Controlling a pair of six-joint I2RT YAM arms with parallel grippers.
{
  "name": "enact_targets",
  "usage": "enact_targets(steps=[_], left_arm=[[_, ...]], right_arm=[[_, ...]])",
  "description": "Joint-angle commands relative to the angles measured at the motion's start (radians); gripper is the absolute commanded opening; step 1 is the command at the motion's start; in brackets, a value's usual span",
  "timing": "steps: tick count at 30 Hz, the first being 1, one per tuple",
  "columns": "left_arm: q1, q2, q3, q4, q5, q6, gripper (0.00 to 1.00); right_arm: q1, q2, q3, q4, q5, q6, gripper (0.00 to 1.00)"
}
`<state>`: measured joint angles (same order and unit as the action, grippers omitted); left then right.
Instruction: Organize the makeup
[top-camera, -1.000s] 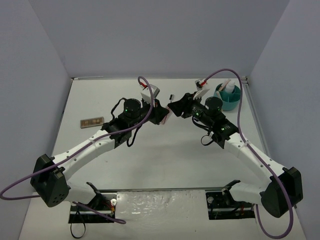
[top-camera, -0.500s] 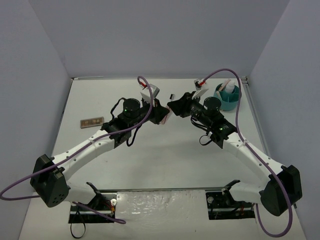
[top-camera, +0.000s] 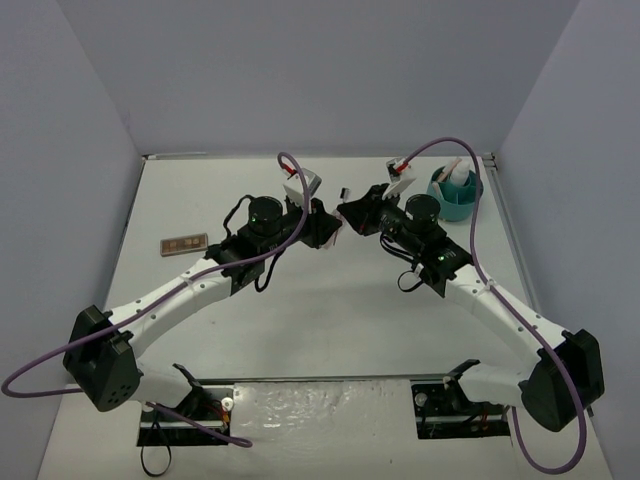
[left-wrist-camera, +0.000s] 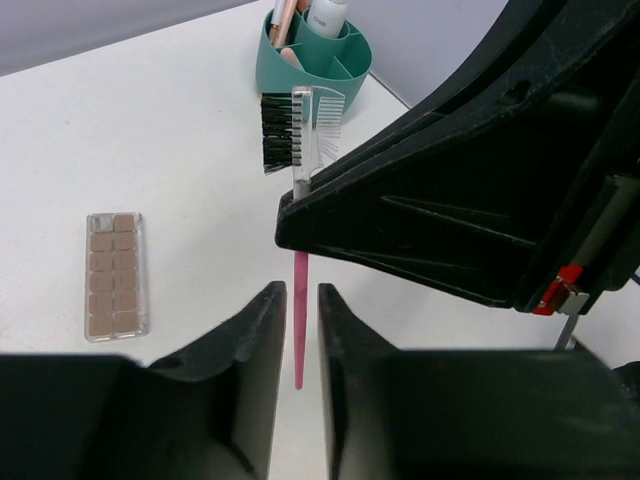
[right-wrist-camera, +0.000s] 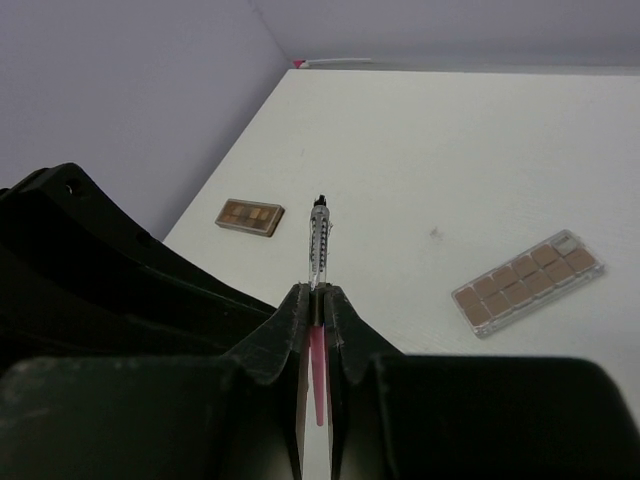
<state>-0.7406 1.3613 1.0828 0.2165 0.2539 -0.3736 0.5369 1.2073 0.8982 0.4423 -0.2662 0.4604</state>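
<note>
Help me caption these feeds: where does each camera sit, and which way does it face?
Top external: above and behind, looking down on the table; left arm and right arm show.
Left wrist: looks past its fingers, along the pink-handled brush, toward the teal tub.
Right wrist: looks past its fingers, shut on the brush, toward the left wall.
Both wrist views share the brush and long palette.

Two palettes (right-wrist-camera: 250, 216) (right-wrist-camera: 527, 282) — one pink-handled comb-brush (left-wrist-camera: 300, 130) — one teal tub (left-wrist-camera: 345, 68)

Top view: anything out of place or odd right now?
Nothing spilled or damaged. The pink brow comb hangs mid-air, right gripper shut on it, left gripper open around its handle. Two palettes lie loose on the table.
</note>
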Motion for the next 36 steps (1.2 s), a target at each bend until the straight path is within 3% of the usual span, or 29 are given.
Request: enact_targets(steps=[1,5,10,16,22,30,36], left_arm=[[-0.006,-0.022,0.056,0.010,-0.024,0.010,0.44],[-0.003,-0.036,0.065,-0.089,-0.081,0.012,0.75],[0.007,-0.084,0.121,-0.313,-0.229,0.026,0.96],[0.096,-0.149,0.194,-0.620,-0.363,0.021,0.97],[0.312,-0.225,0.220,-0.878,-0.312,-0.006,0.97],[0.449,-0.312,0.083,-0.815,-0.315,0.054,0.97],[0.490,-0.344,0.011,-0.756,-0.321,0.078,0.97]], right_arm=[[0.001,-0.060,0.025,0.013,0.118,-0.094,0.00],[-0.005,-0.091,0.049,-0.051,0.226,-0.184,0.00],[-0.063,-0.108,0.094,-0.126,0.347,-0.318,0.00],[-0.280,-0.117,0.113,-0.108,0.386,-0.456,0.00],[-0.515,-0.051,0.145,-0.007,0.356,-0.523,0.00],[-0.740,0.199,0.210,0.274,0.125,-0.487,0.00],[-0.816,0.428,0.369,0.317,-0.024,-0.527,0.00]])
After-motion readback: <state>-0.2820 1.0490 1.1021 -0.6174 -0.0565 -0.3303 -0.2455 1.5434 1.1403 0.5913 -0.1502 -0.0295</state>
